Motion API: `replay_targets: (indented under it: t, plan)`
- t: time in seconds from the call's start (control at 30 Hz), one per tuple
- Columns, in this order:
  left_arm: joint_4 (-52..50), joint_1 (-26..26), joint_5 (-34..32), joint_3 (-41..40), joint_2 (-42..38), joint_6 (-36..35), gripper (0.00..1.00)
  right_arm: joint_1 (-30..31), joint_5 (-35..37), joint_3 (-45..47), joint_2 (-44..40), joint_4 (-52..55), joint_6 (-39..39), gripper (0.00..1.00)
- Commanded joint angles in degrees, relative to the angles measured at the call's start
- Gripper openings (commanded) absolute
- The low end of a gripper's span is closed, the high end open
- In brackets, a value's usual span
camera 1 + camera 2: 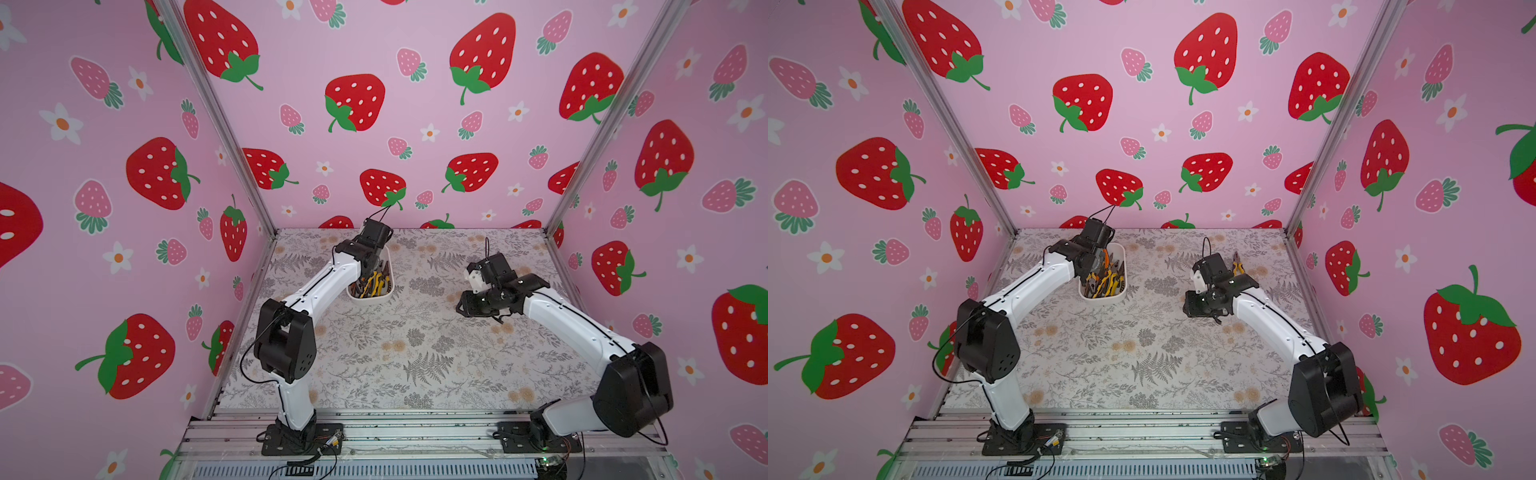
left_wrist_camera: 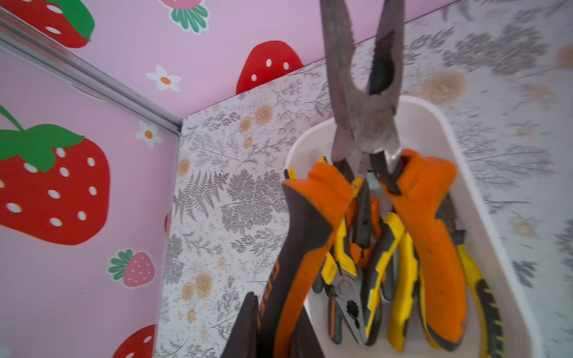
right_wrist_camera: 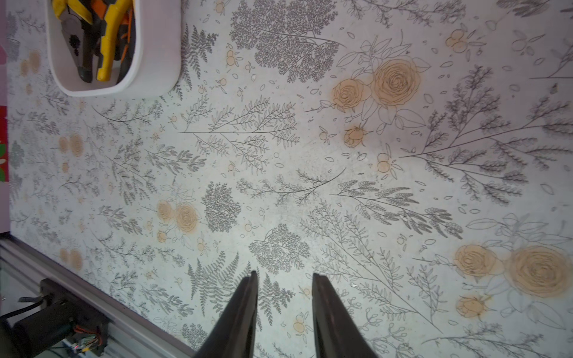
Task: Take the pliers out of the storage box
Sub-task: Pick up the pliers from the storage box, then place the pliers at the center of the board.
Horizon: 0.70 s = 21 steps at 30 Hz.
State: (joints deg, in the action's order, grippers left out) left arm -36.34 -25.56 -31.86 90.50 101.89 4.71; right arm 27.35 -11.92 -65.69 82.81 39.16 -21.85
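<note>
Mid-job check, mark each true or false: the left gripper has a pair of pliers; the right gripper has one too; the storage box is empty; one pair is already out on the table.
1. The left gripper is shut on the orange-handled pliers. True.
2. The right gripper holds a pair. False: it is open and empty above the table.
3. The storage box is empty. False: several yellow-handled pliers lie in it.
4. One pair lies out on the table. True: a loose pair lies beyond the right arm in a top view.
</note>
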Motion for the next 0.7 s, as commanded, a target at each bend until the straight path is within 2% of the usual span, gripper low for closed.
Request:
replay_targets:
  t: [0.0, 0.1, 0.2, 0.4, 0.67]
  plan:
    - [4.7, -1.9, 11.1, -5.7, -8.4, 5.3, 0.00, 0.4, -6.0, -4.6, -0.1, -0.9, -3.4, 0.36]
    - [9.1, -5.0, 13.8, -13.5, -14.9, 7.3, 0.00, 0.5, -9.2, -9.8, 3.0, 0.6, -5.8, 0.36]
    - [10.6, -6.8, 15.1, -18.6, -19.4, 12.3, 0.00, 1.4, -10.7, -12.4, 5.2, -0.8, -8.3, 0.36]
    - [13.1, -9.6, 18.6, -25.0, -24.0, 20.7, 0.00, 6.5, -4.2, -18.8, 10.6, 0.8, -8.3, 0.34]
    - [13.9, -13.5, 17.9, -25.3, -23.6, 23.4, 0.00, 12.8, 1.5, -23.3, 15.8, 3.2, -9.1, 0.34]
